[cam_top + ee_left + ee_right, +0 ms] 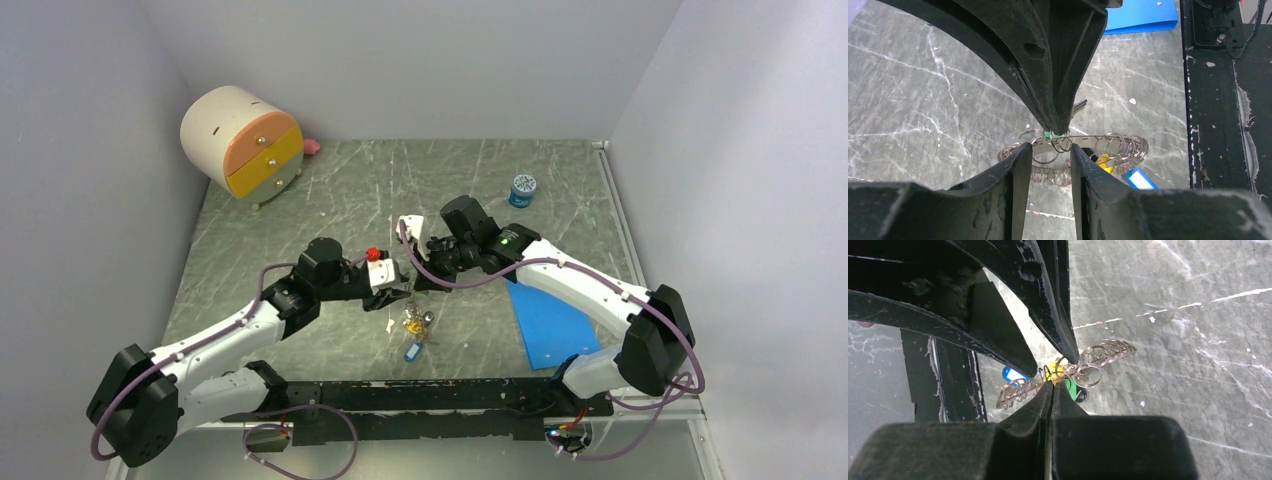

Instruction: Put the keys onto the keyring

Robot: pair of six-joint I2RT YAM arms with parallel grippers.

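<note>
Keyring (1108,351) — right gripper (1052,386) pinching it, fingers pressed together; left gripper (1048,147) straddling it, fingers spread — keys (1054,371) clustering just beneath both tips.

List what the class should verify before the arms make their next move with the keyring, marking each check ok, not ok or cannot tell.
1. Right jaws shut on the keyring: ok.
2. Left jaws gripping the keyring: not ok; they stand apart, one on either side of its wire.
3. Green key threaded on the keyring: cannot tell; it sits right beside the right jaws.
4. Yellow key and blue key threaded on the keyring: cannot tell; the loops hide the joins.
5. Blue jar well away from both arms: ok.
</note>
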